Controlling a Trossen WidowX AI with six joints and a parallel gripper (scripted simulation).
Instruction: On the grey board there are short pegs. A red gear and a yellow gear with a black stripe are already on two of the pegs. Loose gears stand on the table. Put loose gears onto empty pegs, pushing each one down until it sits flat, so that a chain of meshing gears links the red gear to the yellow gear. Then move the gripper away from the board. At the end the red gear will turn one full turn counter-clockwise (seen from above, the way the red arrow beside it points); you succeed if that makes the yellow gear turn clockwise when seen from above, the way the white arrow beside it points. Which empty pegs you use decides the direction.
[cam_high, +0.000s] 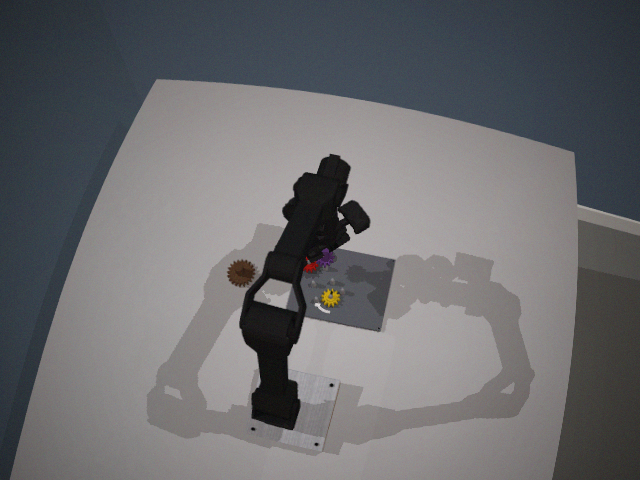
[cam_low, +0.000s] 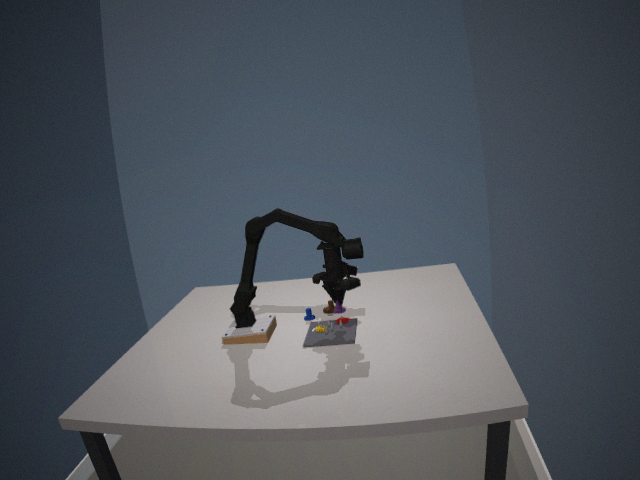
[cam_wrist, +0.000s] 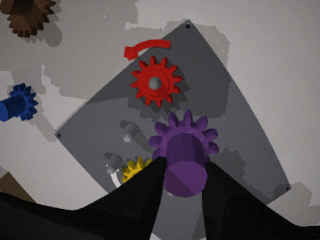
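The purple gear (cam_high: 325, 257) (cam_low: 338, 308) (cam_wrist: 185, 150) is held between the fingers of the gripper (cam_high: 316, 253) (cam_low: 338, 303) (cam_wrist: 184, 167). By wrist view the blue gear (cam_low: 309, 315) (cam_wrist: 20, 103) is shown; in top view it is hidden.
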